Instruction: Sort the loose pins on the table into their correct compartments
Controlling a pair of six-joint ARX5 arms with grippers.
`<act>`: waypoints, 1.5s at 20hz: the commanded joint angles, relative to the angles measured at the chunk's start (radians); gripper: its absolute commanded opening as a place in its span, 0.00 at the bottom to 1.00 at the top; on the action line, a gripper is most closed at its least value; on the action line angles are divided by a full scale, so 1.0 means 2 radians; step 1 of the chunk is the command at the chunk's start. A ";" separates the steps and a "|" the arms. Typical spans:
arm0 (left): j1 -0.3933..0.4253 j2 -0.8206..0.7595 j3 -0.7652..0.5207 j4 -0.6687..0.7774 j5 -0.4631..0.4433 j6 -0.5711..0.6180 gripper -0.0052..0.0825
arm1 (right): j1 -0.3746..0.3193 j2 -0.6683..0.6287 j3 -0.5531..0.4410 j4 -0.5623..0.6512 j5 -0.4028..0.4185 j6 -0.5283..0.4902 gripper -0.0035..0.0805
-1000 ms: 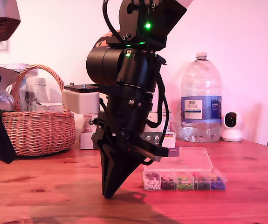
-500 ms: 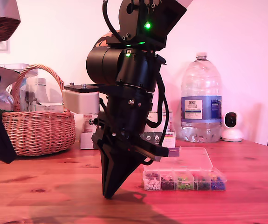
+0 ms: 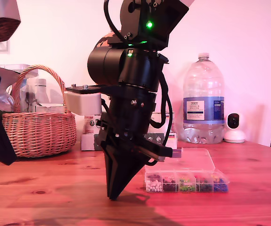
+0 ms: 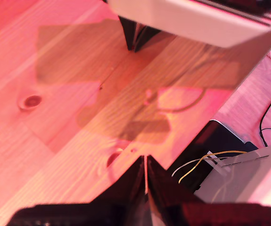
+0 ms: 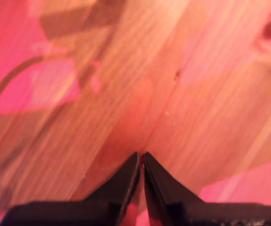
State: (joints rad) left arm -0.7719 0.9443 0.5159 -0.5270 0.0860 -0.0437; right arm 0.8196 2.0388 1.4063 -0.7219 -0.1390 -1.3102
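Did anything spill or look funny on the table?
Nothing looks spilled or broken. The pin box sits flat on the table with its lid open, and the colours lie in separate sections.

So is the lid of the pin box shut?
No, the clear lid is swung open behind the pin box, leaving its row of compartments uncovered.
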 commanded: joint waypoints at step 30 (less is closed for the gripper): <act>-0.001 0.003 -0.011 0.002 0.002 -0.001 0.03 | -0.009 -0.066 -0.008 -0.065 0.092 0.080 0.03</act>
State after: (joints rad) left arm -0.7719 0.9443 0.5159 -0.5278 0.0860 -0.0437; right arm 0.8074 1.9232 1.4059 -0.8410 0.0425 -1.1652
